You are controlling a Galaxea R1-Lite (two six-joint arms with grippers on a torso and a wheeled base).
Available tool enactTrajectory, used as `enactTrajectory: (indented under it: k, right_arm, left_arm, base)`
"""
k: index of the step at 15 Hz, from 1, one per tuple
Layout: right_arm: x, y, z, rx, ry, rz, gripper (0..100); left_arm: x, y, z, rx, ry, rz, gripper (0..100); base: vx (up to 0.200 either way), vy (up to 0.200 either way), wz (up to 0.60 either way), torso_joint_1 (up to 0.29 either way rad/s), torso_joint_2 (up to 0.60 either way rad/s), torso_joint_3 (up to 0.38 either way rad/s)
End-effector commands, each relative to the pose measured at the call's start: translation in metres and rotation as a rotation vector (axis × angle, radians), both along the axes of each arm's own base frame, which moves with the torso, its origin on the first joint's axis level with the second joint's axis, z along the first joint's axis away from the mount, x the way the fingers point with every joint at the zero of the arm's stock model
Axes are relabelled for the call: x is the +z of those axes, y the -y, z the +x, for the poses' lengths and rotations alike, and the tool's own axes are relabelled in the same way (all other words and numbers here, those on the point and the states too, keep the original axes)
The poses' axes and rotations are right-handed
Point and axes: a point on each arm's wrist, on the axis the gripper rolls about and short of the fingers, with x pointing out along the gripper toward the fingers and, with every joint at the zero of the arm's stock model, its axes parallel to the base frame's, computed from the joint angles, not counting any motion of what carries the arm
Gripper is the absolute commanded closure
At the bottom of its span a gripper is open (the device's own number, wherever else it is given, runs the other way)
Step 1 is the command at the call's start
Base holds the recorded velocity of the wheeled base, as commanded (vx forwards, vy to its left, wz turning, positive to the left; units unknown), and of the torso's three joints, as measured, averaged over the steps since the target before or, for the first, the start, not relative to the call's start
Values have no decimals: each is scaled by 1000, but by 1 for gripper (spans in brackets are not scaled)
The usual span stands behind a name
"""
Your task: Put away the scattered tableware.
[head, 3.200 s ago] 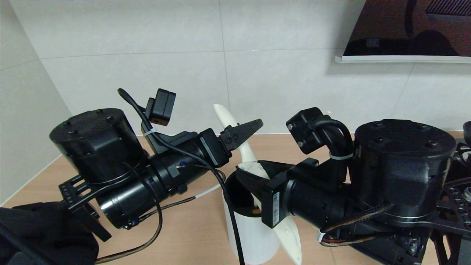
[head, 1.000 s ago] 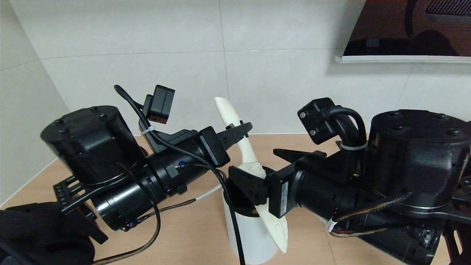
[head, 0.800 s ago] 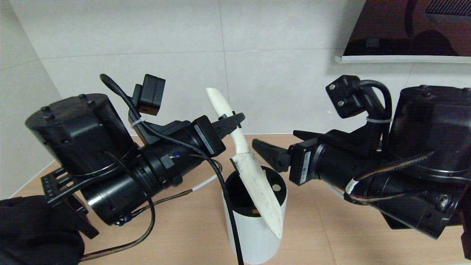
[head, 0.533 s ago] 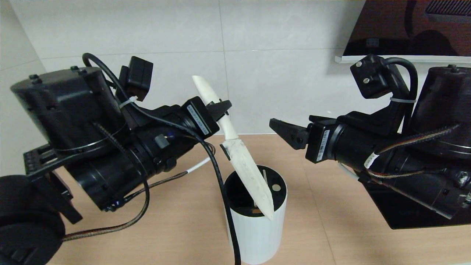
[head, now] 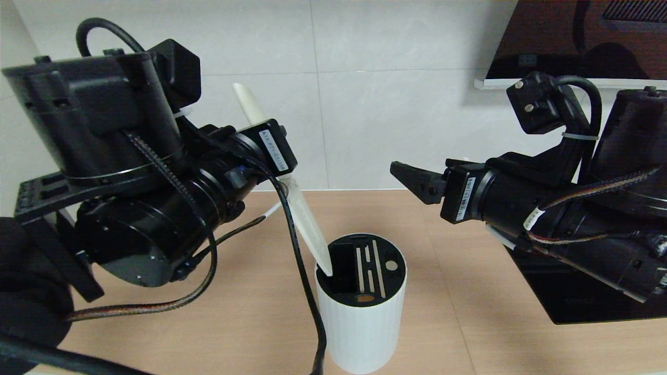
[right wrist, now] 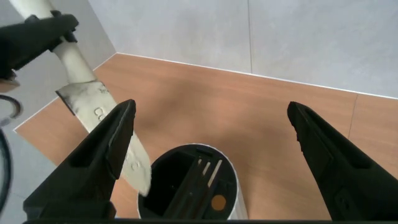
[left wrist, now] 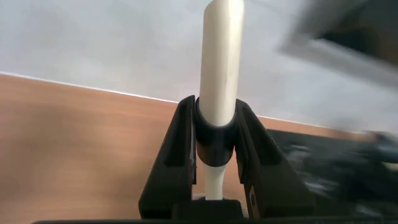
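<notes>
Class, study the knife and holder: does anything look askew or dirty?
The knife hangs tilted in the left gripper, its tip just at the holder's wide slot rather than upright above it. Grey smudges mark the blade near the handle. Nothing else stands out.

- Knife: smooth, matt cream-white, ceramic or plastic look; blade smudged grey.
- Holder: white, finely ribbed, matt plastic wall; black slotted top.
- Counter: smooth, matt wood-grain.
- Wall tiles: pale, smooth, faint sheen.
</notes>
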Motion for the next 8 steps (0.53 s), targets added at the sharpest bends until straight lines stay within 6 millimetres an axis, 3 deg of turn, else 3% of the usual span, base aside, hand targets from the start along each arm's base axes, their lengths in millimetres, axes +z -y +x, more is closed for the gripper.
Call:
enactTrajectory:
  k: [1,3,8]
  right_arm:
    - [-2,0,0,1,-5,-5,0]
    - [-3,0,-1,1,-6,-9,0]
    - [-4,1,0,-2,-9,-12,0]
  left_arm:
    - [-11,22,-1,75,-9,61,100]
    - [-17,38,2,210,8,99,100]
    - [-22,51,-12,197,111,137,100]
  base:
    - [0,0,0,0,0,0]
    - [0,0,0,0,0,0]
    - [0,0,0,0,0,0]
